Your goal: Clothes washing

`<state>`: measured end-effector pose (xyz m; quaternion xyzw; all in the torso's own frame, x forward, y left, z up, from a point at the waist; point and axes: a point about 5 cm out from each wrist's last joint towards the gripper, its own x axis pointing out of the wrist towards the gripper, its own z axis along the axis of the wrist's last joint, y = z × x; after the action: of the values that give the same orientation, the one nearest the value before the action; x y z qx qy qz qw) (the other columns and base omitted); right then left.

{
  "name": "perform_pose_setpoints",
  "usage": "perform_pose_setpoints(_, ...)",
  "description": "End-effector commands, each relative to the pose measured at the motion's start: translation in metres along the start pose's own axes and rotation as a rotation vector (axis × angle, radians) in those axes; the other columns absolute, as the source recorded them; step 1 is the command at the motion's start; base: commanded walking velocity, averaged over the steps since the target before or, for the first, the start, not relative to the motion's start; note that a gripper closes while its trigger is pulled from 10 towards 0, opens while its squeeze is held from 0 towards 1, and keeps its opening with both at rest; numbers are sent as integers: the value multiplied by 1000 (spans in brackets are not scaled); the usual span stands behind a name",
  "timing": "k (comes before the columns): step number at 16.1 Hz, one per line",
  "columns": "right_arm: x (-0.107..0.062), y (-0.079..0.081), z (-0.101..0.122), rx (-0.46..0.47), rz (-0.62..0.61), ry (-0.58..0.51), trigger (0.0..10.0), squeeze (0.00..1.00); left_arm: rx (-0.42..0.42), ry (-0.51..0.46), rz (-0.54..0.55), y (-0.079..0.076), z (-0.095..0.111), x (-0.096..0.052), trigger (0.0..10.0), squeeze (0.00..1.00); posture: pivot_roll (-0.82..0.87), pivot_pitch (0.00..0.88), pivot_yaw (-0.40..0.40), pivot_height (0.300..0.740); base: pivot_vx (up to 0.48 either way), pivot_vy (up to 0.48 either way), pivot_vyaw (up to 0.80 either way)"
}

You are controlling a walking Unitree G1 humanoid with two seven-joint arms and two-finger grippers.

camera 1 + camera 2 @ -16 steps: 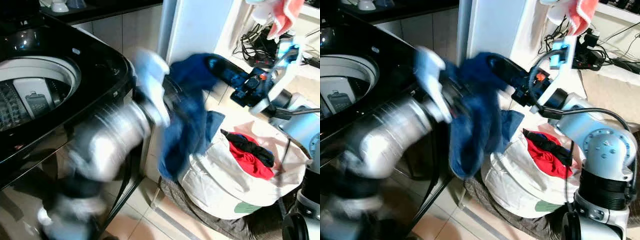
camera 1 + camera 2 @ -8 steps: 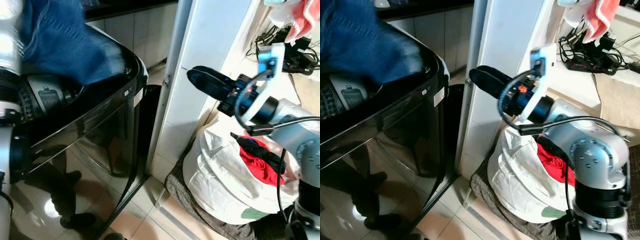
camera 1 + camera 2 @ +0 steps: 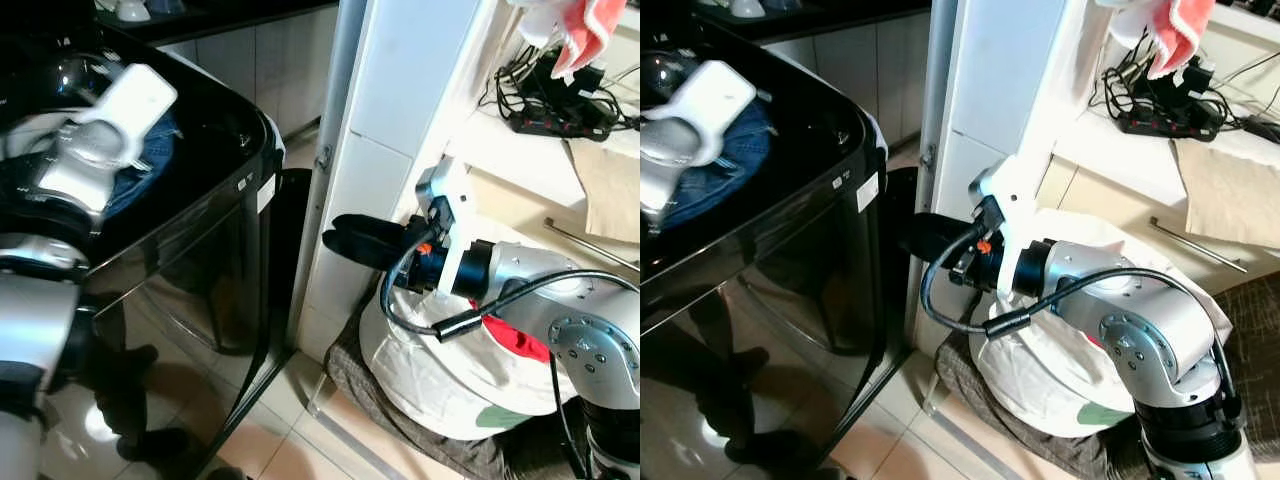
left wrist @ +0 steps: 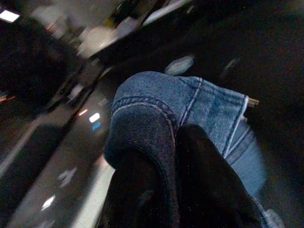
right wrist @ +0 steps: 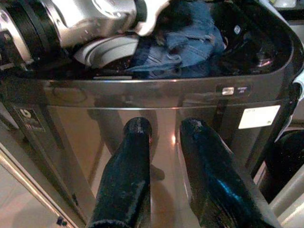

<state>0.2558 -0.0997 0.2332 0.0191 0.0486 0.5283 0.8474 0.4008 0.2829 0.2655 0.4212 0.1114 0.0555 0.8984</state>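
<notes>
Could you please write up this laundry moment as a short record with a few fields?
left gripper: over the washing machine, fingers pinching the blue jeans
blue jeans: bunched at the machine's top opening
right gripper: open, holding nothing, pointed at the machine's glossy front
laundry bag: white, on the dark grey fabric beside the machine, red garment inside
power strip: with cables on the shelf behind
</notes>
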Motion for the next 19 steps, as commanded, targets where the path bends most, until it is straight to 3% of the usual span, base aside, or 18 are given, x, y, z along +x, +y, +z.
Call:
perform_pose_setpoints(1,-3,1,0,-21,-1,12,10000,0,30,14,30,12,6,-1,10000,1000,-1,0,-93,740,0,0,0)
perform_pose_setpoints(2,-3,-1,-1,-26,-12,18,10000,0,50,47,39,23,1,-3,10000,1000,2,0,-97,740,0,0,0)
perform_pose_setpoints(3,-3,-7,-2,-28,-46,23,10000,0,-1,44,20,29,1,-5,10000,1000,12,0,-106,740,0,0,0)
perform_pose_setpoints(4,-3,-7,-2,-28,-46,23,10000,0,-1,44,20,29,1,-5,10000,1000,12,0,-106,740,0,0,0)
perform_pose_setpoints(5,-2,-20,-4,-2,-134,43,10000,0,-113,45,-70,25,1,-5,10000,1000,15,0,-109,740,0,0,0)
perform_pose_setpoints(7,-3,-34,-7,50,-236,62,10000,0,-238,32,-172,18,4,-6,10000,1000,23,0,-114,740,0,0,0)
perform_pose_setpoints(8,-4,-39,-7,58,-285,57,10000,0,-263,28,-184,18,5,-6,10000,1000,23,0,-114,740,0,0,0)
perform_pose_setpoints(9,-6,-51,-8,89,-377,49,10000,0,-376,3,-213,16,10,-5,10000,1000,23,0,-114,740,0,0,0)
perform_pose_setpoints(10,-6,-51,-8,89,-377,49,10000,0,-376,3,-213,16,10,-5,10000,1000,23,0,-114,740,0,0,0)
perform_pose_setpoints(11,-9,-60,-9,109,-454,49,10000,0,-424,-30,-189,19,15,-5,10000,1000,24,0,-111,740,0,0,0)
perform_pose_setpoints(12,-17,-78,-14,146,-599,53,10000,0,-413,-87,-54,30,20,-5,10000,1000,23,0,-106,740,0,0,0)
perform_pose_setpoints(13,-27,-91,-17,150,-718,57,10000,0,-361,-219,-40,33,36,-8,10000,0,23,0,-106,740,0,0,0)
perform_pose_setpoints(14,-39,-103,-23,135,-838,79,10000,0,-388,-367,-158,22,55,-11,10000,0,19,0,-96,740,0,0,0)
perform_pose_setpoints(15,-42,-106,-26,129,-874,90,10000,0,-405,-410,-203,18,60,-12,10000,0,19,0,-96,740,0,0,0)
perform_pose_setpoints(16,-58,-119,-40,96,-990,168,10000,1000,-421,-595,-422,-6,79,-24,10000,0,13,0,-86,740,0,0,0)
perform_pose_setpoints(17,-70,-129,-52,99,-1057,210,10000,1000,-384,-736,-578,-31,92,-40,10000,0,7,0,-79,740,0,0,0)
perform_pose_setpoints(18,-75,-133,-58,118,-1075,224,10000,1000,-380,-775,-629,-44,96,-48,10000,0,6,0,-77,740,0,0,0)
perform_pose_setpoints(19,-90,-146,-80,164,-1119,289,10000,1000,-415,-865,-796,-87,108,-76,10000,0,4,0,-71,740,0,0,0)
